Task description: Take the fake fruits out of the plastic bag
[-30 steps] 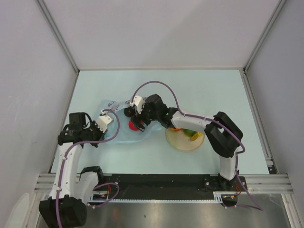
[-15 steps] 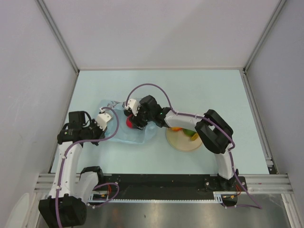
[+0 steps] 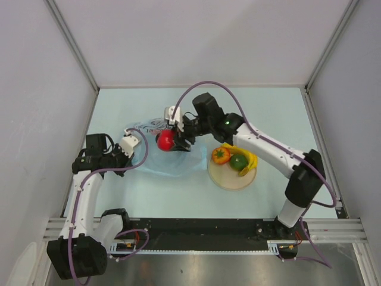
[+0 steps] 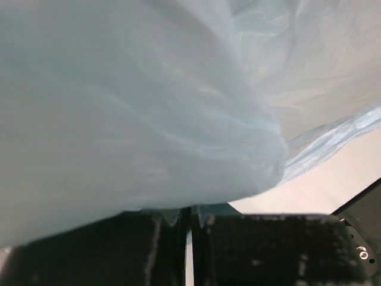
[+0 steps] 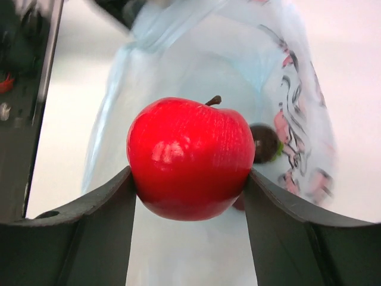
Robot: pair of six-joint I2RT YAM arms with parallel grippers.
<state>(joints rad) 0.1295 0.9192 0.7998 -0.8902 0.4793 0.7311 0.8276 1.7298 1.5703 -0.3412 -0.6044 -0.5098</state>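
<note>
We hold the glossy red plastic apple (image 5: 189, 149) clamped in our right gripper (image 5: 189, 187) just above the light blue translucent plastic bag (image 3: 172, 168), while our left gripper (image 4: 190, 219) is closed on that bag's left edge, we judge to anchor it so fruit lifts free.
</note>
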